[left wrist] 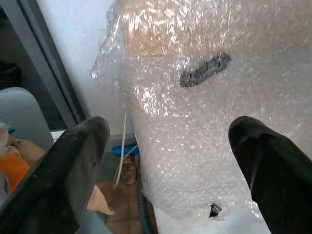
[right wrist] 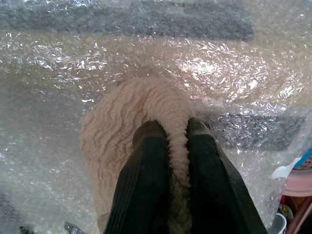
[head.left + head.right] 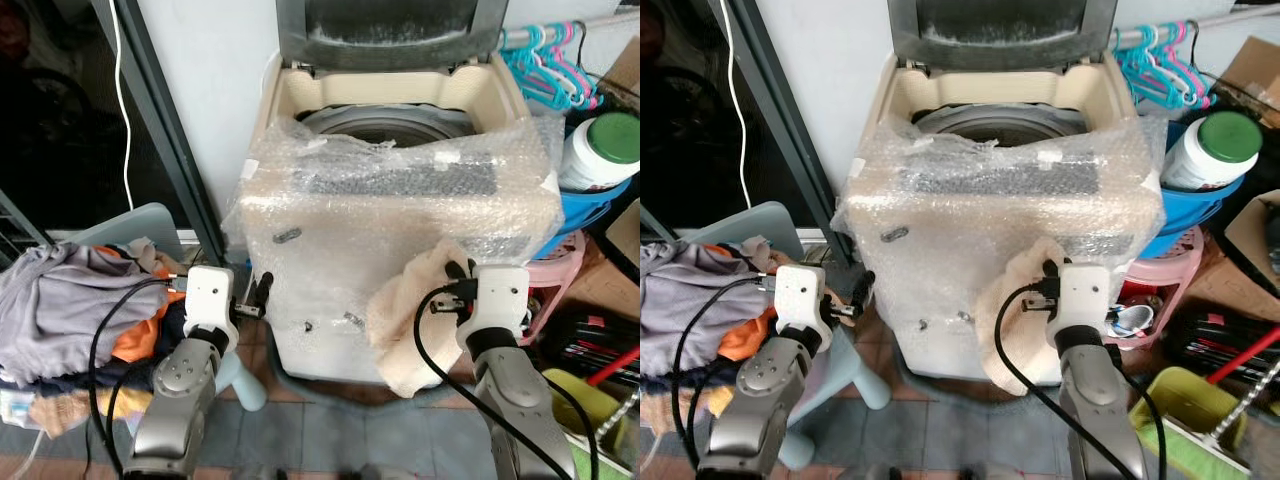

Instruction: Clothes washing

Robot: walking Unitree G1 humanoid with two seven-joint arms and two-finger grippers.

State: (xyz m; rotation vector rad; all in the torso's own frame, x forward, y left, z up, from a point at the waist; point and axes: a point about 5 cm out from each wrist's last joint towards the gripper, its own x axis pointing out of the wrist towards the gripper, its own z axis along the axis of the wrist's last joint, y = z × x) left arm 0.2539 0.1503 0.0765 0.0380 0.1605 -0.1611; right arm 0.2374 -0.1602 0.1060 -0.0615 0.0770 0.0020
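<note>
A cream top-loading washing machine [image 3: 400, 230] stands before me, its front wrapped in bubble wrap, its lid up and the drum [image 3: 385, 125] exposed. My right gripper [image 2: 170, 129] is shut on a fluffy cream cloth [image 3: 405, 320], which hangs against the machine's front at mid height. My left gripper [image 1: 168, 141] is open and holds nothing, close to the machine's lower left corner. A pile of clothes [image 3: 70, 300], grey, orange and dark, lies on a pale blue stool to my left.
A dark sliding door frame [image 3: 160, 120] runs along the left. To the right of the machine are turquoise hangers [image 3: 545, 60], a white jar with a green lid [image 3: 600, 150] in a blue basin, a pink stool [image 3: 560, 270] and floor clutter with a red handle.
</note>
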